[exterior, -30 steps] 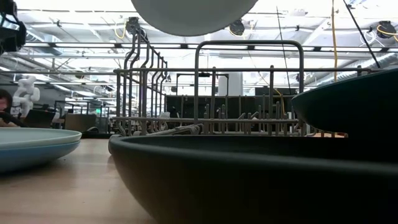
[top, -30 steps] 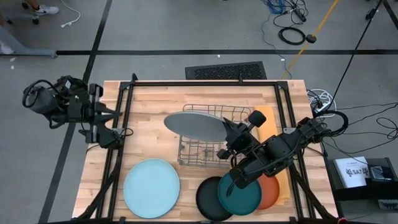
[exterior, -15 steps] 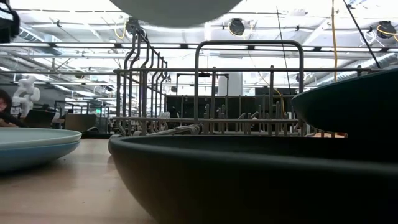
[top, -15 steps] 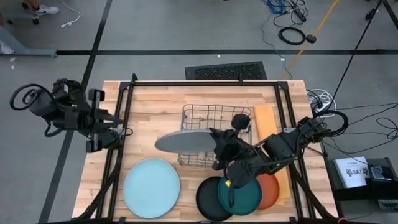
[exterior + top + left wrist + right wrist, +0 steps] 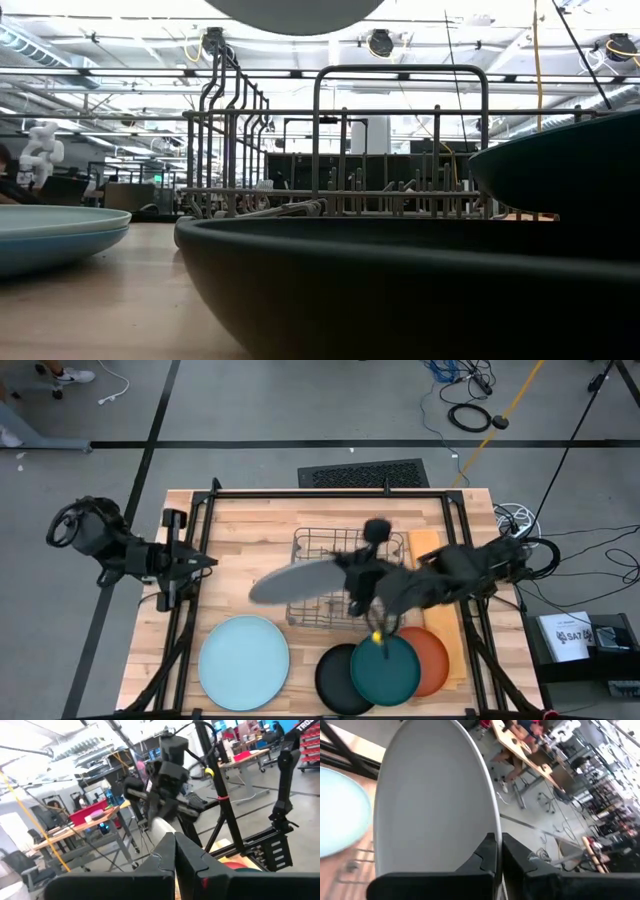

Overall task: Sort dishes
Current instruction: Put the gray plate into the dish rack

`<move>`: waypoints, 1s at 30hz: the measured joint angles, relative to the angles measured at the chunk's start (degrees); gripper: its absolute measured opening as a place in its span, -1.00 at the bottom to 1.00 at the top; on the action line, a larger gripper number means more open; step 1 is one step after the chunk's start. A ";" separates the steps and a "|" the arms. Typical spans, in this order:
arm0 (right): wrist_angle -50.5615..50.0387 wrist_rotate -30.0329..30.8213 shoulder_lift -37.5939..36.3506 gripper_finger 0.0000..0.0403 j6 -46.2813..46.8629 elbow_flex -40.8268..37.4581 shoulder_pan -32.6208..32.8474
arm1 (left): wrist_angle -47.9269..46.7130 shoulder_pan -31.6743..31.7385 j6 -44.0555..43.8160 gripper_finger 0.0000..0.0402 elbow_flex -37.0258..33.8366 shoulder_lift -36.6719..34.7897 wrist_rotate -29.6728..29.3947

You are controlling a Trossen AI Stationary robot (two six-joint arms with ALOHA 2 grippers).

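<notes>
Four plates lie flat along the 6 o'clock edge of your wooden surface (image 5: 250,520): the pale blue plate (image 5: 243,661) toward 7 o'clock, then the black plate (image 5: 336,680), the dark teal plate (image 5: 388,672) overlapping it, and the orange plate (image 5: 433,660) partly under the teal one toward 5 o'clock. Your right hand (image 5: 350,573) reaches in from 3 o'clock over the wire rack (image 5: 330,545) at the centre and pinches the rim of the grey plate (image 5: 297,580), its fingers pressed onto the edge; the right wrist view shows the two fingers (image 5: 487,855) closed on the plate (image 5: 427,800), with the pale blue plate (image 5: 340,820) beyond it. The grey plate is held in the air, tilted, above the rack's 9 o'clock side and the bare surface beside it; in the low view its underside (image 5: 295,12) hangs over the rack (image 5: 330,140), clear of the wires. Your left hand (image 5: 200,561) waits at the 9 o'clock edge of the surface, holding nothing, its fingers (image 5: 167,857) pressed together in the left wrist view. In the low view the black plate (image 5: 400,290) fills the foreground, with the pale blue plate (image 5: 55,235) lying at the far left.
</notes>
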 joint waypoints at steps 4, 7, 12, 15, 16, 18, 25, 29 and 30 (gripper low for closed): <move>-8.65 -0.68 -4.50 -0.99 2.93 0.00 -0.12 | -0.73 1.51 -0.54 -1.00 0.00 0.02 0.98; -15.77 -0.34 -8.56 -0.99 7.68 0.01 -0.15 | -1.44 2.64 -0.57 -1.00 0.00 0.00 1.18; -21.20 -0.10 -12.24 -0.99 9.79 0.11 -0.12 | -2.10 4.75 -0.61 -1.00 0.00 0.04 1.55; -23.70 -0.84 -13.02 -0.99 8.80 0.04 -0.07 | -3.77 6.78 -2.32 -1.00 0.00 0.02 1.62; -24.47 -0.88 -13.28 -0.99 8.25 0.04 -0.12 | -4.40 7.73 -3.25 -1.00 0.00 0.04 1.64; -25.41 -1.45 -13.76 -0.99 6.97 0.04 -0.56 | -6.42 9.81 -4.82 -1.00 0.00 0.08 2.60; -26.73 -8.55 -15.30 -0.99 3.32 0.04 -2.57 | -7.81 18.82 -7.68 -1.00 0.00 2.17 10.46; -25.82 -13.03 -15.21 -0.99 -1.10 0.00 -4.68 | -7.13 25.09 -7.68 -1.00 0.00 4.97 16.05; -25.17 -14.67 -15.20 -0.99 -2.54 0.00 -5.52 | -6.93 26.67 -7.68 -1.00 0.00 5.74 17.52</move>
